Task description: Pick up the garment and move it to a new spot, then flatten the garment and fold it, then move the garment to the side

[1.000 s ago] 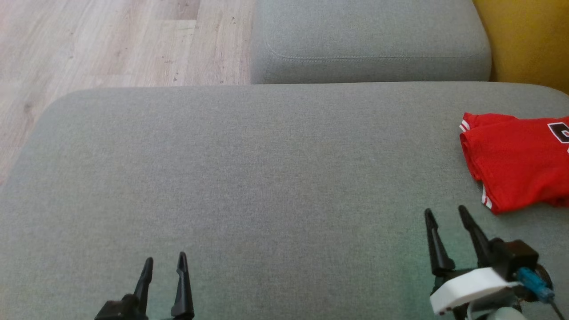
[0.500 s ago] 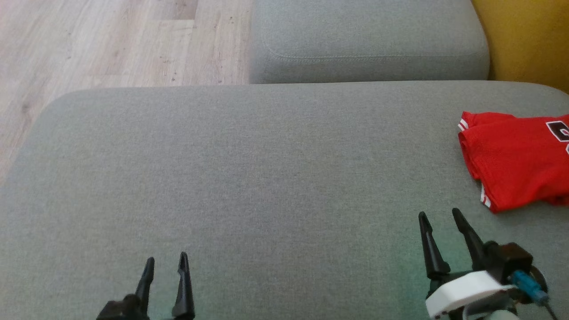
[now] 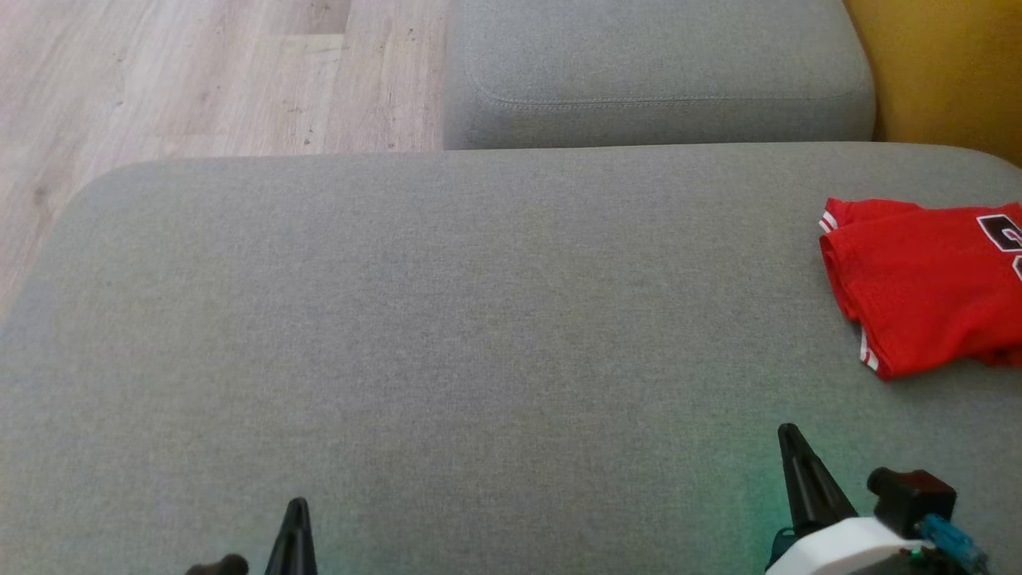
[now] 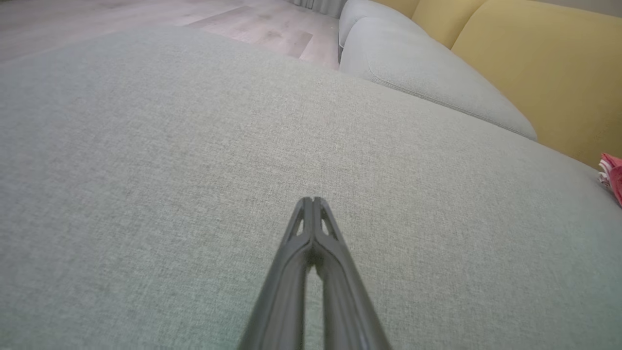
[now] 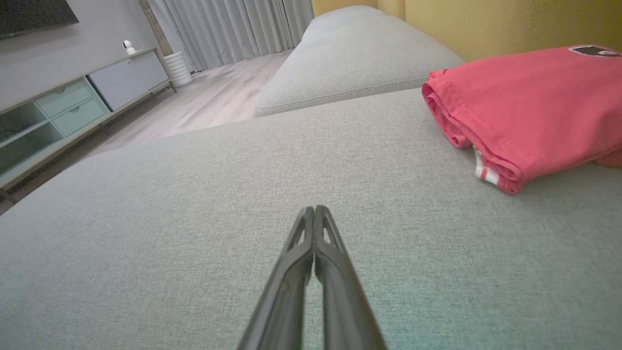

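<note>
Garment point(image 3: 926, 287) lies folded at the far right of the big grey seat cushion point(image 3: 479, 319). It is red, with white stripes at the hem and a dark printed mark on top, and its right part runs past the edge of the head view. You can see the garment resting on the cushion, with neither tool touching it.

Your right tool point(image 3: 789, 433) sits at the lower right of the head view, near the garment but apart from it, with bare cushion between its tip and the nearest folded corner. In the right wrist view its two fingers point(image 5: 294, 272) are pressed together to a single point and grip nothing. Whether the tips touch the cushion you cannot tell.

Your left tool point(image 3: 297, 507) is at the lower left, well apart from the garment. The left wrist view shows its fingers likewise closed tip to tip on nothing.

Beyond the seat cushion you have a second grey cushion point(image 3: 655, 72), with pale wooden floor point(image 3: 200, 72) to its left and a yellow backrest point(image 3: 942, 72) to its right.
</note>
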{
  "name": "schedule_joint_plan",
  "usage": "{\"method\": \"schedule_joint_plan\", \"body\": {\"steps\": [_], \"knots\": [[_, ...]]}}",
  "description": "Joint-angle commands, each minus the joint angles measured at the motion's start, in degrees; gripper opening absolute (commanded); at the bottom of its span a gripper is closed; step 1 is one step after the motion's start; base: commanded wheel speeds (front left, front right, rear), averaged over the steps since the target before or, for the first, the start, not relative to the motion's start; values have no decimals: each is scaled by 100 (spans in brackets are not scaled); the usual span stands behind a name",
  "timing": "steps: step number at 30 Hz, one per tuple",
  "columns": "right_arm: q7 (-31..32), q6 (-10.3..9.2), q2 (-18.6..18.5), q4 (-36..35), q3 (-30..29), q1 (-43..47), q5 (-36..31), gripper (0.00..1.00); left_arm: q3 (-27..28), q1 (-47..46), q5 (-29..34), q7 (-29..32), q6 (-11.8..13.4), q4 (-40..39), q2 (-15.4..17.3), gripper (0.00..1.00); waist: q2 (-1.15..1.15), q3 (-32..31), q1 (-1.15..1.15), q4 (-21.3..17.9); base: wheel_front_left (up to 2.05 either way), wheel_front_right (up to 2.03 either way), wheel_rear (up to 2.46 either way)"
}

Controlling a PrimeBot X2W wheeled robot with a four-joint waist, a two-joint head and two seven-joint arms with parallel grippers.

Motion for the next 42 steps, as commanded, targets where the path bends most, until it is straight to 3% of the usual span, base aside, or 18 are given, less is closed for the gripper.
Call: {"method": "schedule_joint_plan", "body": {"steps": [1, 42], "knots": [[16, 0, -45, -188, -28, -239, 200, 0, 179, -230, -117, 34, -77, -132, 0, 0, 0, 2, 0, -5, 0, 0, 0], [347, -2, -146, -149, -229, -641, 3088, 0, 1266, -665, -1988, 675, -808, -26, -381, 0, 0, 68, 0, -128, 0, 0, 0]]}}
